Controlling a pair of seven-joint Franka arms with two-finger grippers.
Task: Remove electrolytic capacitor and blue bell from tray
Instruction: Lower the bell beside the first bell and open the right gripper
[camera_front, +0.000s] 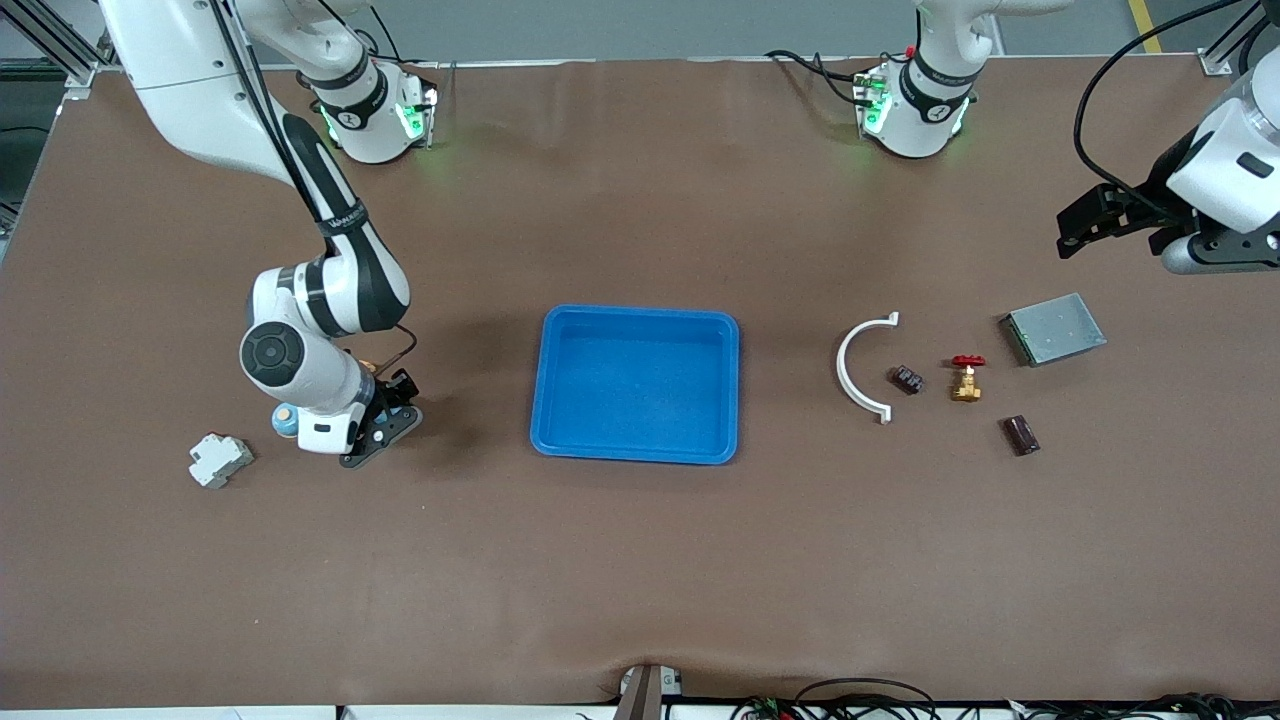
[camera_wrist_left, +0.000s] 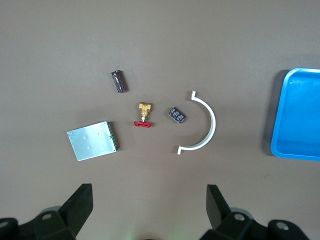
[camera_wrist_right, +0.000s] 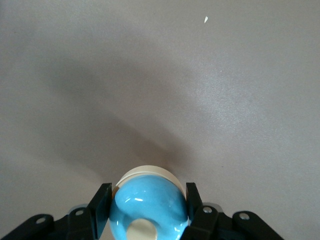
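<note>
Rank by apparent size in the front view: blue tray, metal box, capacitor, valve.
1. blue tray
2. metal box
3. valve and capacitor: look about alike, not ranked.

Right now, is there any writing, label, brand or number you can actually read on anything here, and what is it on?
None reads for certain.
Right arm: a line of white lettering along its black forearm band, too small to read.
Small black component: pale marks on top, blurred.
Capacitor, bell, blue tray: no text visible.
</note>
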